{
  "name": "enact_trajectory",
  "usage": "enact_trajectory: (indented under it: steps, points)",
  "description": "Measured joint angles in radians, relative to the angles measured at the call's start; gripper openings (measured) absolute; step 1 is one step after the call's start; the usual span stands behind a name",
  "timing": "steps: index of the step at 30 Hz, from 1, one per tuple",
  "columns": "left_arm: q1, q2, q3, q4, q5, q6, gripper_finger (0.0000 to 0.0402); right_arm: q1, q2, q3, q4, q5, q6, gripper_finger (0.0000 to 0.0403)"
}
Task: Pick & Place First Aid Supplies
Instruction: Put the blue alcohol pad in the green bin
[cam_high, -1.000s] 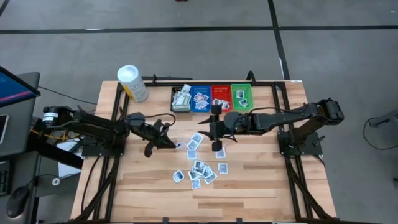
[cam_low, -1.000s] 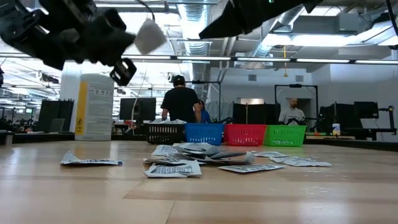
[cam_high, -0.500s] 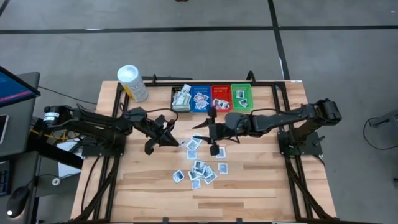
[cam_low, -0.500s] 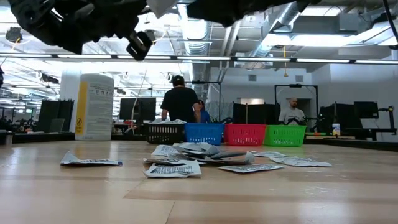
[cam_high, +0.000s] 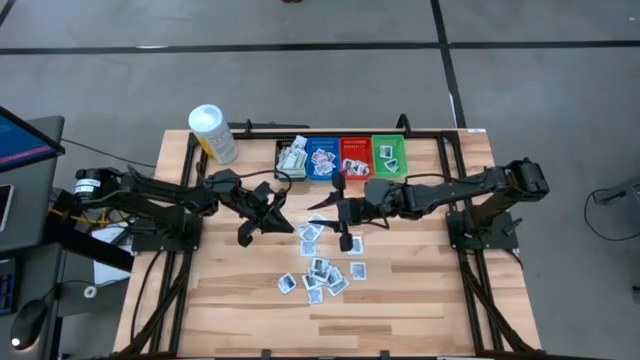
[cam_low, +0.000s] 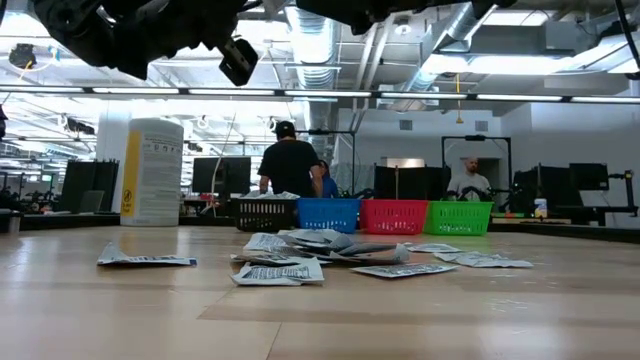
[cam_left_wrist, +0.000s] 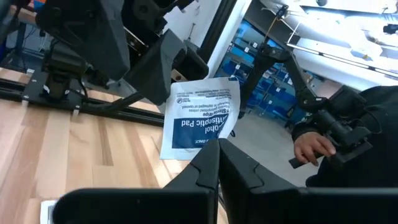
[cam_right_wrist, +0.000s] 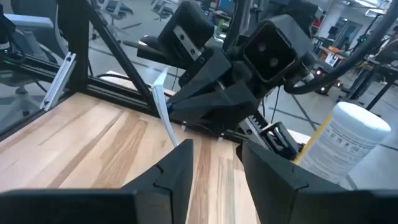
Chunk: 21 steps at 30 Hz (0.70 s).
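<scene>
The first aid supplies are small flat white and blue packets; several lie scattered flat on the wood (cam_high: 322, 268), seen as a low heap in the low view (cam_low: 300, 255). One packet with a blue printed block (cam_left_wrist: 202, 117) is held up by my left gripper (cam_left_wrist: 214, 150), which is above the table's middle (cam_high: 275, 205). From the right wrist view that packet shows edge-on (cam_right_wrist: 163, 111). My right gripper (cam_right_wrist: 214, 165) is open and empty, hovering close to the left gripper's right (cam_high: 335, 212) and facing it. My left gripper pinches the packet between its two fingertips at the packet's lower edge (cam_left_wrist: 208, 142). The packet stands up above the fingertips, a little tilted, lifted clear of the table, with its printed face toward the wrist camera.
Four bins stand in a row at the far edge: black (cam_high: 291, 158), blue (cam_high: 322, 157), red (cam_high: 355, 156), green (cam_high: 389, 153), each with packets inside. A white tub with a yellow label (cam_high: 213, 133) stands far left. People stand in the room beyond (cam_low: 290, 160).
My left gripper has risen and moved toward the table's right and far edge, carrying the packet, which has left the top of the low view. My right gripper has shifted a little toward the left, closer to the left gripper.
</scene>
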Motion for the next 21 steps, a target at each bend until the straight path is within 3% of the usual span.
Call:
enact_trajectory:
  steps: [21]
  points:
    - [0.013, -0.001, 0.000, 0.024, 0.008, 0.003, 0.0006, 0.013, 0.000, 0.000, -0.006, -0.002, -0.001, 0.0133]
